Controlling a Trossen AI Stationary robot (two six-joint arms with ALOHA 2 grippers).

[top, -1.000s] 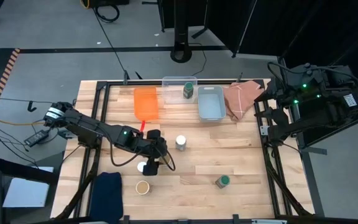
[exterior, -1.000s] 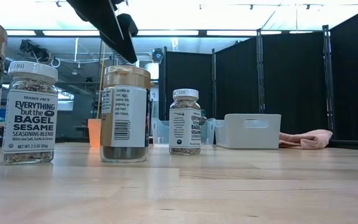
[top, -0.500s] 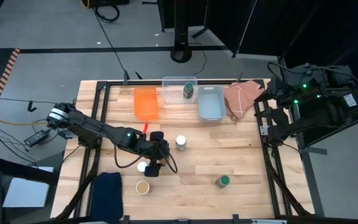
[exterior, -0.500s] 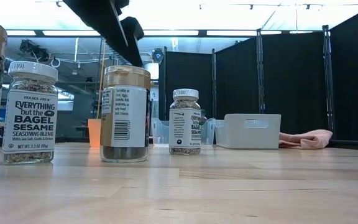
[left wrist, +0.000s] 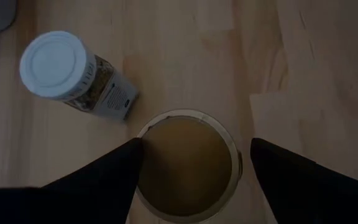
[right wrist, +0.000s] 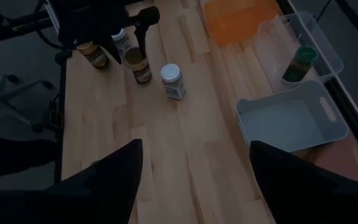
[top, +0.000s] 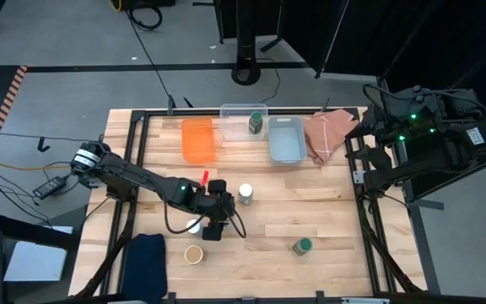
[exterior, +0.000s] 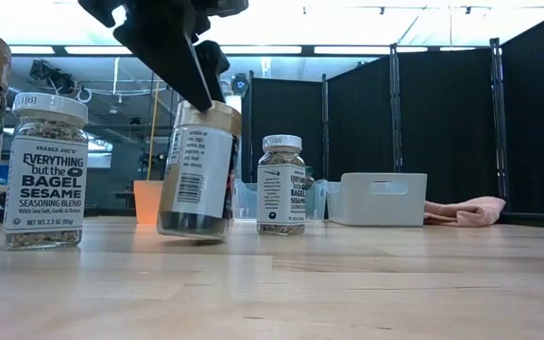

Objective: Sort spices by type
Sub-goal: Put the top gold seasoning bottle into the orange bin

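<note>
My left gripper is open and hangs over a tan-lidded jar, with one finger on either side of the jar's lid. That jar is tilted. A white-lidded jar stands upright just beside it, and a second white-lidded jar stands farther right. Another tan-lidded jar and a green-lidded jar stand near the near edge. A second green-lidded jar stands inside the clear bin. My right gripper is open and waits beyond the table's right edge. My left gripper comes down from above, fingers pointing down. One finger lies against the rim of the tan lid; the other finger stands a small gap away from it. The jar leans with its top toward the table's right, and its lower edge rests on the table.
Along the far edge stand an orange bin, a clear bin and a pale-blue bin, with a pink cloth to their right. A dark blue cloth lies at the near left corner. Bare wood shows in the middle and on the right.
My left gripper has moved a little right, and has come down over the tan-lidded jar. The jar stood upright a second ago; now it is tipped, top toward the right, base on the table.
</note>
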